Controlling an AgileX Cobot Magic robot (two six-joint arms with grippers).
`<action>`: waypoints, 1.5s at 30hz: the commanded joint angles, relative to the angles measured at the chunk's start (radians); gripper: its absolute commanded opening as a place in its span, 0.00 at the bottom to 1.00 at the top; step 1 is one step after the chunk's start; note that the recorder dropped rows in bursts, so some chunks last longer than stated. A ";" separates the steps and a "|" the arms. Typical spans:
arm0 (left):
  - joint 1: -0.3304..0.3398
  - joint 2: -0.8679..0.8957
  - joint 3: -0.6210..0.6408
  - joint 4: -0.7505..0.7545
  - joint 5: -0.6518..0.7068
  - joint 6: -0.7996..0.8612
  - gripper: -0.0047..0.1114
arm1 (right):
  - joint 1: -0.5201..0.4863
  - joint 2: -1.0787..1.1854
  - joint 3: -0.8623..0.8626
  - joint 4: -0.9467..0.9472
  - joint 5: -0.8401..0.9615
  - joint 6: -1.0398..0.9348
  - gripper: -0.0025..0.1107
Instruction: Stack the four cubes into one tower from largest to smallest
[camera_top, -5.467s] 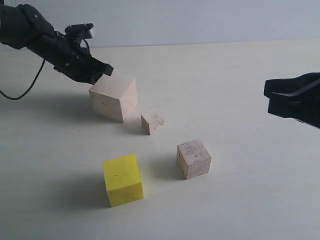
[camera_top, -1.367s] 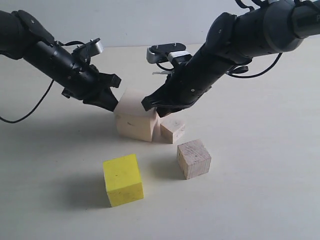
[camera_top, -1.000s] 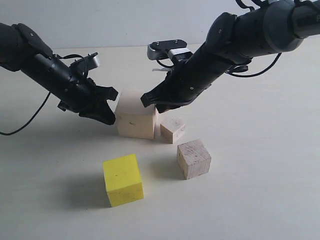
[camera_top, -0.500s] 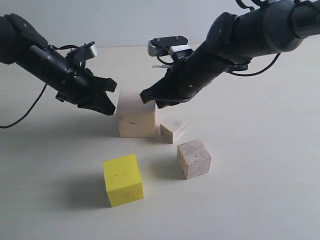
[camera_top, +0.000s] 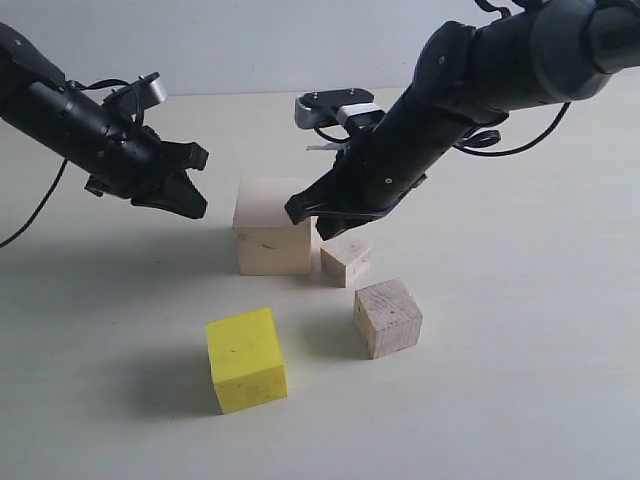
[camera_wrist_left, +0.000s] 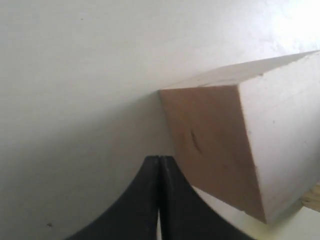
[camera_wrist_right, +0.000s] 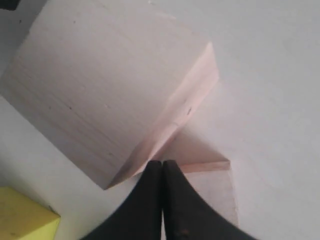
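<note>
no readable text, labels or numbers, cube faces seemingly unmarked

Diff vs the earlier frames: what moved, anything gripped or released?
The largest cube was pushed right and toward the camera and now sits squarer; the smallest cube shifted the same way. The right hand came in from the right edge to that cube's right side. The left hand has backed off to the left. Both hands are shut, nothing gripped. The yellow cube and medium cube stayed put.
</note>
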 joint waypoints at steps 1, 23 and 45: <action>0.008 -0.024 0.006 0.004 0.002 -0.005 0.04 | -0.001 -0.010 0.003 -0.018 0.029 0.002 0.02; 0.047 -0.040 0.012 0.022 0.005 -0.005 0.04 | -0.001 0.063 0.005 -0.066 0.105 0.022 0.02; 0.047 -0.040 0.012 0.029 0.004 -0.001 0.04 | -0.090 0.014 0.003 -0.051 0.200 0.064 0.02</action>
